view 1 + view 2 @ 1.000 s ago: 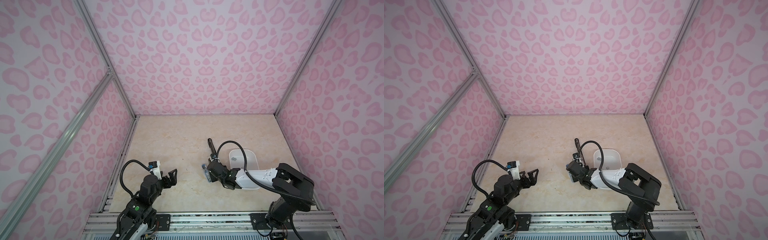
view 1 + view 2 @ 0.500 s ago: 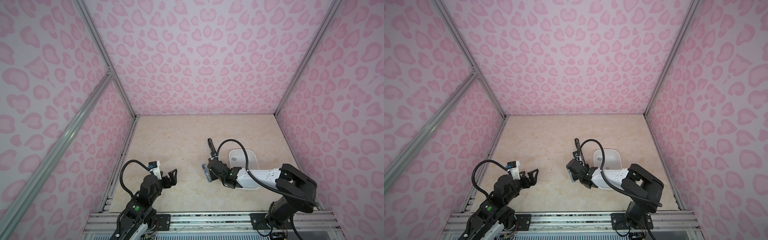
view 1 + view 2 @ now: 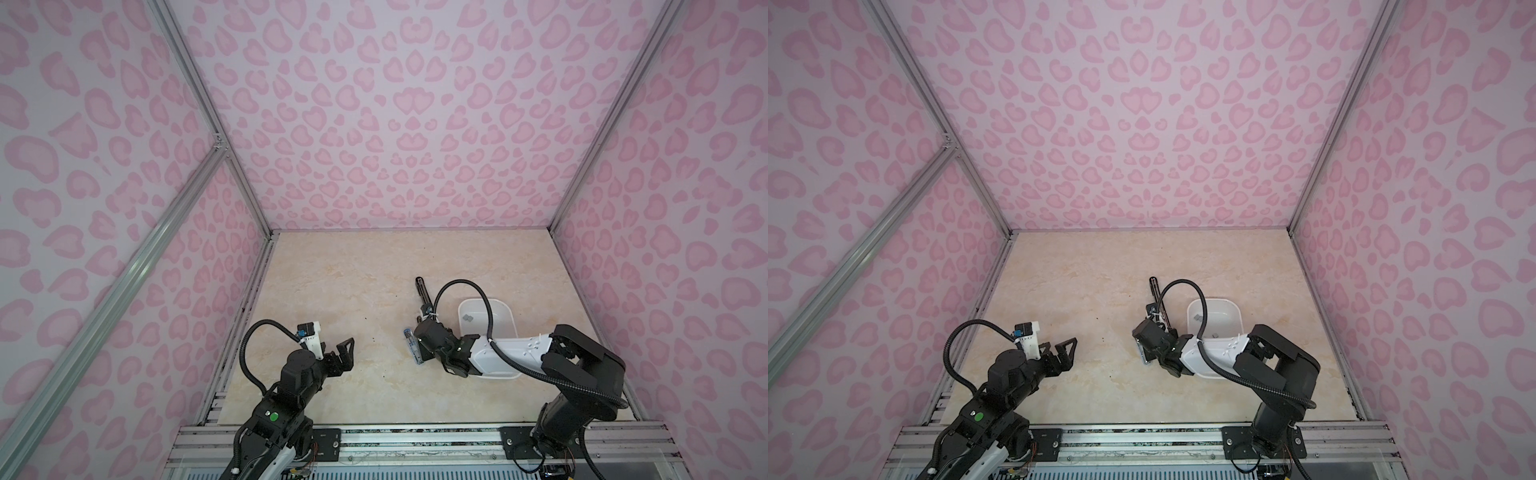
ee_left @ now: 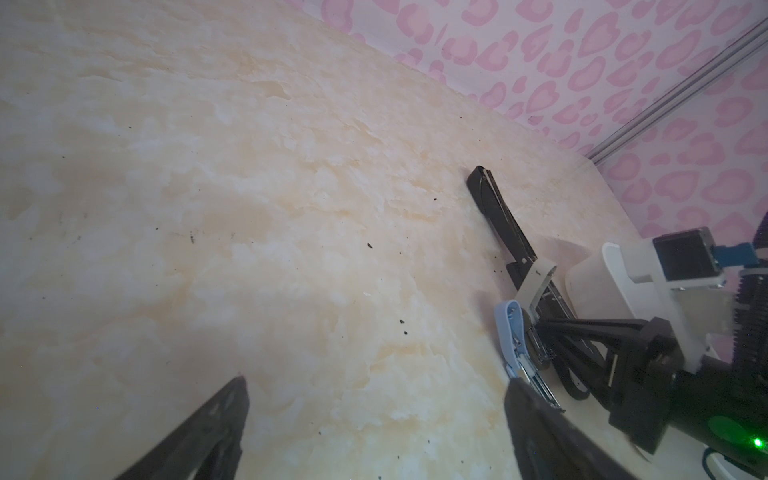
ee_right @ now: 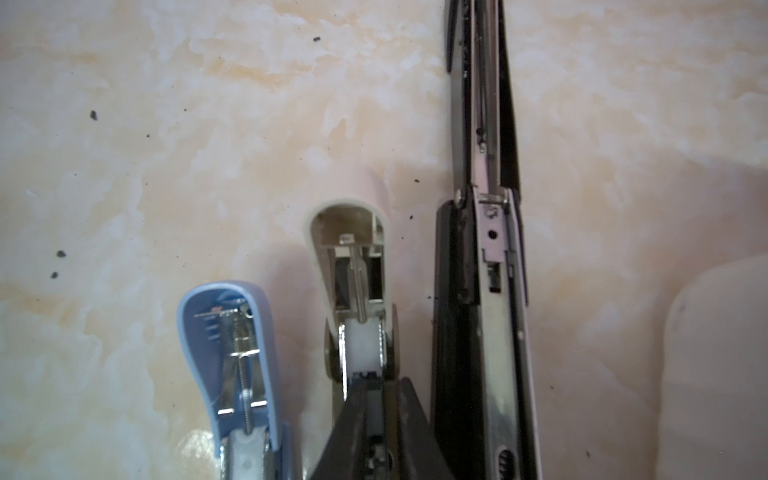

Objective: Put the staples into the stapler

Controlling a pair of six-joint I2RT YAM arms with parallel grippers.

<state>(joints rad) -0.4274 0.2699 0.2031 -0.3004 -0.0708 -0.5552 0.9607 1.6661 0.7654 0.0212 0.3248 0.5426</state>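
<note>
Over open white stapler [image 5: 350, 232], right gripper [image 5: 376, 388] pinched shut, held item unclear; left gripper [image 3: 344, 352] gaping, well apart.

Lighting even and diffuse, moderately bright, with no harsh glare.
Both top views are sharp, stretched towards the edges (wide lens). Soft shadows lie on the counter [image 5: 124, 166] beside the white stapler [image 5: 351, 266], whose metal glints mildly. In the left wrist view the left end effector [image 4: 376, 382] is blurred and the counter's far edge bows.

Staples [image 3: 467, 318] in the tray [image 3: 510, 328] look too small to count.
</note>
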